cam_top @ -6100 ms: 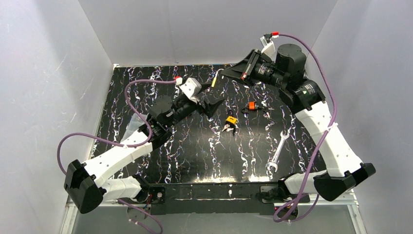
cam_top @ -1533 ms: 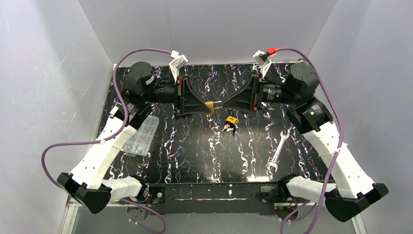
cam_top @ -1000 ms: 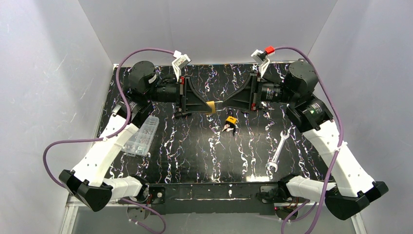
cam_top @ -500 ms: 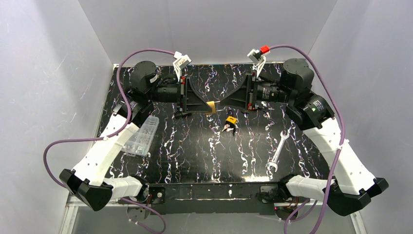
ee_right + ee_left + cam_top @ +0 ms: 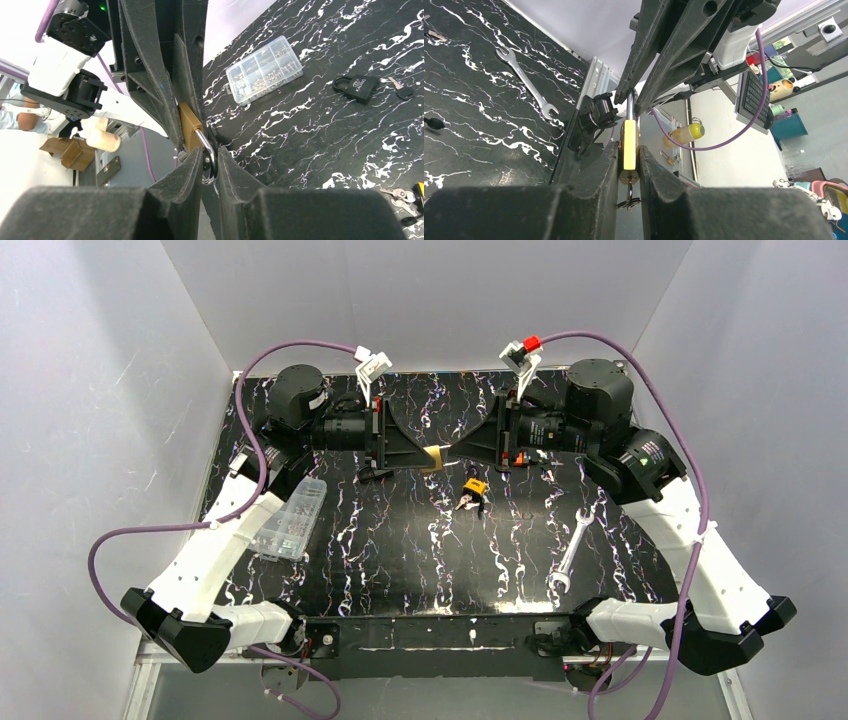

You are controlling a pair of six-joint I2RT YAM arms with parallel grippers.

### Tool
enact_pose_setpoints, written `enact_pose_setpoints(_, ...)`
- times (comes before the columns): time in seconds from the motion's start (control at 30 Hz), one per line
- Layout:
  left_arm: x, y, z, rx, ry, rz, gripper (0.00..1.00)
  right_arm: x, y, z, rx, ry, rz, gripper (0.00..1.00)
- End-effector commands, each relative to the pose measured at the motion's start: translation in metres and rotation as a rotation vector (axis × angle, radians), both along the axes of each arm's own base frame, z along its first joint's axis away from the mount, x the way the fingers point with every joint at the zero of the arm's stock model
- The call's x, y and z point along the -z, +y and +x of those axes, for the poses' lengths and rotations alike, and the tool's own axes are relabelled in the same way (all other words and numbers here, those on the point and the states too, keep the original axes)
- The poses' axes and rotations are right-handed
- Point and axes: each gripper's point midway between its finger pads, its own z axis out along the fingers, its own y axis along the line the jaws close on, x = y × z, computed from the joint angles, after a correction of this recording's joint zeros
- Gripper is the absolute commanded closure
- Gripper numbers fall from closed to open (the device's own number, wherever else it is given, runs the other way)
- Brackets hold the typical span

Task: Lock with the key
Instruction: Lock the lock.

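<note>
A brass padlock (image 5: 433,456) hangs in the air above the middle of the table, between my two grippers, which meet tip to tip. My left gripper (image 5: 429,457) is shut on its body (image 5: 629,150). A key (image 5: 629,192) sticks out of the lock's underside, with its ring dangling between my left fingers. From the opposite side, my right gripper (image 5: 447,453) is shut on the silver shackle (image 5: 209,150), just past the brass body (image 5: 189,127).
A yellow padlock (image 5: 475,486) with a bunch of keys (image 5: 465,503) lies under the grippers. A wrench (image 5: 567,552) lies at front right and a clear box of screws (image 5: 290,519) at left. A black padlock (image 5: 357,87) rests on the table.
My right arm has drawn a little left and farther back, its wrist turning slightly while still on the shackle. The left arm and the padlock have stayed where they were.
</note>
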Motion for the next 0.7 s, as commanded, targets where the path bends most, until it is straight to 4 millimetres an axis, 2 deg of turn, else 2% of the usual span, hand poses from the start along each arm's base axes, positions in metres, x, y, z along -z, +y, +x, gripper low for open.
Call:
enact_pose_setpoints(0.0,-0.024,0.006,-0.003,-0.022,-0.082,-0.037,1.0,-0.014,-0.003,0.002,0.024,-0.067,0.002,0.76)
enact_pose_setpoints(0.3,-0.022,0.004,-0.002,-0.013,-0.063,-0.033,1.0,-0.016,-0.002,-0.002,0.008,-0.075,0.018,0.77)
enact_pose_setpoints(0.37,-0.02,0.004,-0.002,-0.009,-0.057,-0.032,1.0,-0.019,-0.002,-0.002,0.009,-0.079,0.033,0.83)
enact_pose_setpoints(0.43,-0.019,0.004,-0.002,-0.007,-0.052,-0.029,1.0,-0.021,-0.002,0.0,0.019,-0.077,0.037,0.98)
enact_pose_setpoints(0.6,-0.018,0.004,-0.003,-0.003,-0.045,-0.023,1.0,-0.025,-0.008,0.01,0.103,-0.094,0.053,0.99)
enact_pose_setpoints(0.67,-0.018,0.004,-0.004,-0.004,-0.045,-0.021,0.93,-0.028,-0.012,0.013,0.142,-0.105,0.068,0.99)
